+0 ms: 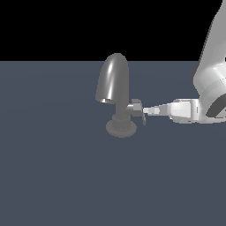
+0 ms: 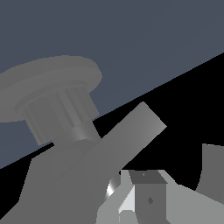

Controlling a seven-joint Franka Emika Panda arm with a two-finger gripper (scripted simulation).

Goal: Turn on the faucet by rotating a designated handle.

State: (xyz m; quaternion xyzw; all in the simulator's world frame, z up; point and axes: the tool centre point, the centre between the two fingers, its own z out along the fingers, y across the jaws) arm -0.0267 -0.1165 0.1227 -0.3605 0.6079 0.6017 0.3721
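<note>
Already I had the tool [image 1: 146, 111] touching the handle [image 1: 140, 112], the stub on the exterior view's right of the faucet [image 1: 115, 95], which stood mid-table [image 1: 53, 176]. By my reading the turning was hardly begun. The tool's fingers looked narrow, nearly together, pinching nothing. Only my wrist view showed the handle's flat bar [image 2: 131, 131] close up; only the exterior view showed the arched spout.

A: Support surface?
B: A flat, plain slate-blue floor [image 1: 53, 176], matte and unmarked.
A: What rests on it?
B: One item: the grey metallic faucet with arched hood spout [image 1: 113, 81], standing upright on its round disc base [image 1: 121, 128], just beyond the white gripper [image 1: 146, 111] tip.
</note>
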